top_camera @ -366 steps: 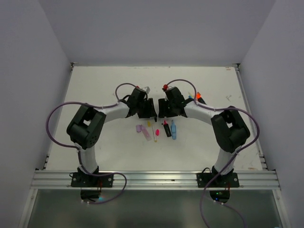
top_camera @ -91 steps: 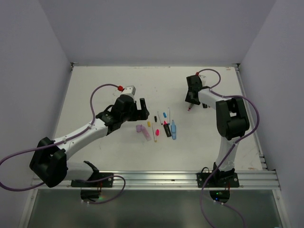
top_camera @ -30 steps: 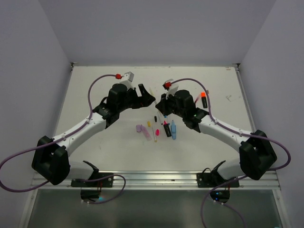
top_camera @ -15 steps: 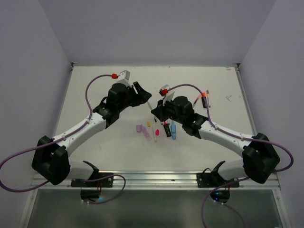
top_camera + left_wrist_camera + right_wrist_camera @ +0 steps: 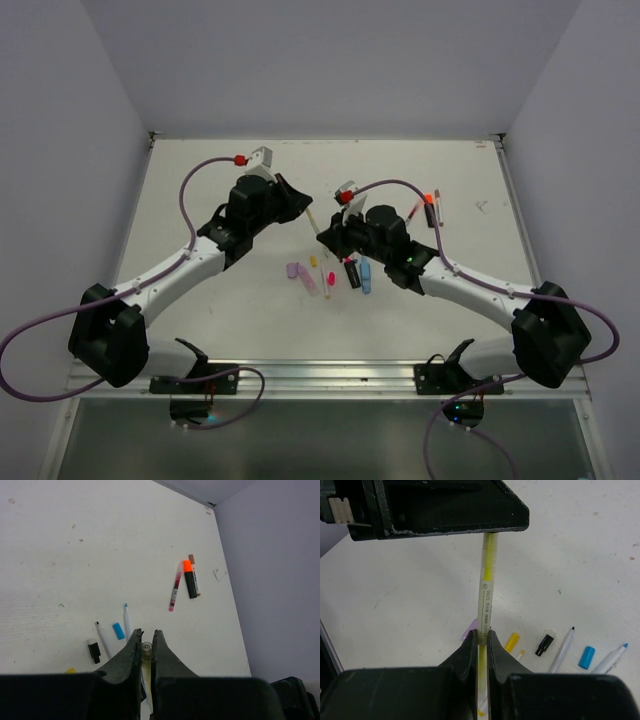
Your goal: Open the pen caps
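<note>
A thin yellow highlighter pen (image 5: 485,592) hangs above the table between both grippers. My right gripper (image 5: 483,632) is shut on its printed barrel. My left gripper (image 5: 145,634) is shut on the other end, where a clear tubular tip (image 5: 146,650) shows between the jaws. From above, the pen (image 5: 313,222) spans from the left gripper (image 5: 304,209) to the right gripper (image 5: 323,237). Loose caps lie below: a yellow one (image 5: 511,642), a black one (image 5: 544,645) and a blue one (image 5: 586,657).
A lilac highlighter (image 5: 297,272), a yellow-tipped pen (image 5: 326,279), a black highlighter (image 5: 352,272) and a blue one (image 5: 365,275) lie in a row at mid-table. An orange-capped highlighter (image 5: 189,578) and a pink pen (image 5: 175,587) lie at the back right.
My left gripper has gone from open to shut on the end of the yellow pen. The right gripper brought the pen a little leftward to it.
</note>
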### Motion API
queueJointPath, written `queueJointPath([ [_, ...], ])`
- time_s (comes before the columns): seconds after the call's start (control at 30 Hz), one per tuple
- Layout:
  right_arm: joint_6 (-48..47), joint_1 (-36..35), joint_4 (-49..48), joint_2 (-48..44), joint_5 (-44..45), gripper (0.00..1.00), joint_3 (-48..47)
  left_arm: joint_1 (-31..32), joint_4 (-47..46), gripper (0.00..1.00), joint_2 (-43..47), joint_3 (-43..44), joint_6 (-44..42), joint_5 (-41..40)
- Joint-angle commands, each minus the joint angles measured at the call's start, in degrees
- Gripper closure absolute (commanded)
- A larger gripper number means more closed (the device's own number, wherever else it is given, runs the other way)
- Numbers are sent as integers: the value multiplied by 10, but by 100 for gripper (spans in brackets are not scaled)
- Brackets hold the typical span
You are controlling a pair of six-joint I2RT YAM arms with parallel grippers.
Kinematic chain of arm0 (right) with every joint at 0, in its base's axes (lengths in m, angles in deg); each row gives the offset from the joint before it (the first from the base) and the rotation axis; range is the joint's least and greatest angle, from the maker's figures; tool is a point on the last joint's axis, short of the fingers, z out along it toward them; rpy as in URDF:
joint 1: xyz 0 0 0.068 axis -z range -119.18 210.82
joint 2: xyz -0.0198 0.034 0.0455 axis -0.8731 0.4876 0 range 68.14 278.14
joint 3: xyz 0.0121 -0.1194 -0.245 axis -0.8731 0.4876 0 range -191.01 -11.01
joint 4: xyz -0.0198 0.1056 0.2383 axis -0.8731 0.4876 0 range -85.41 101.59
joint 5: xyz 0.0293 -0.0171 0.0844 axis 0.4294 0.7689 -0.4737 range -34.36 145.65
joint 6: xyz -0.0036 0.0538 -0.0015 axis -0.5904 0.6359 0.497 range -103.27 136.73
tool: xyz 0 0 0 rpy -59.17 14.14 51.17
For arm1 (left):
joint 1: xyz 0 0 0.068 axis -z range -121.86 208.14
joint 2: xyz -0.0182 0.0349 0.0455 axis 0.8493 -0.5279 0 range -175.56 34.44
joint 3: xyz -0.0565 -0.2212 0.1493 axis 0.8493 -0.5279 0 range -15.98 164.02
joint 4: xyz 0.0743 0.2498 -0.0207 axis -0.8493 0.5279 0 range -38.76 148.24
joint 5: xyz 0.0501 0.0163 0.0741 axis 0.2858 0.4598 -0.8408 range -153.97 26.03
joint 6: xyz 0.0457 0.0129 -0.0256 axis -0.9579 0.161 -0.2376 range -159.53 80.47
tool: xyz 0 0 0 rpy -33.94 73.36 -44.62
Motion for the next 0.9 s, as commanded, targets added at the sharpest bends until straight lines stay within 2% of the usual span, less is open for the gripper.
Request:
queueJointPath([
  [0.0,-5,-4,-35,-18,-18,96,4,0,-44,100,10,0,-10,-15],
  [0.03,-1,-4,-37,-17,-18,90,4,1,-46,100,11,0,-16,-11],
  [0.07,2,-4,-41,-16,-16,77,4,2,-47,100,11,-2,-19,-9],
  [0.13,13,-4,-52,-11,-14,64,0,6,-52,100,14,-6,-29,-1],
  [0.23,19,-4,-58,-1,-8,51,-13,11,-60,100,22,-17,-34,5],
  [0.33,19,-4,-61,20,-1,46,-30,13,-64,100,30,-29,-40,20],
  [0.53,19,-4,-65,63,-9,46,-62,16,-83,100,51,-53,-43,25],
  [0.57,20,-4,-66,69,-13,46,-63,16,-87,100,54,-55,-44,24],
  [0.67,24,-4,-69,77,-35,58,-66,16,-100,100,56,-61,-44,24],
  [0.7,24,-4,-67,77,-39,64,-63,16,-108,100,55,-62,-43,23],
  [0.73,24,-4,-67,76,-47,79,-62,16,-113,100,56,-64,-41,23],
  [0.8,21,-4,-58,70,-48,97,-51,16,-132,100,57,-71,-43,10],
  [0.87,17,-4,-53,65,-46,100,-33,16,-152,100,61,-82,-44,-10],
])
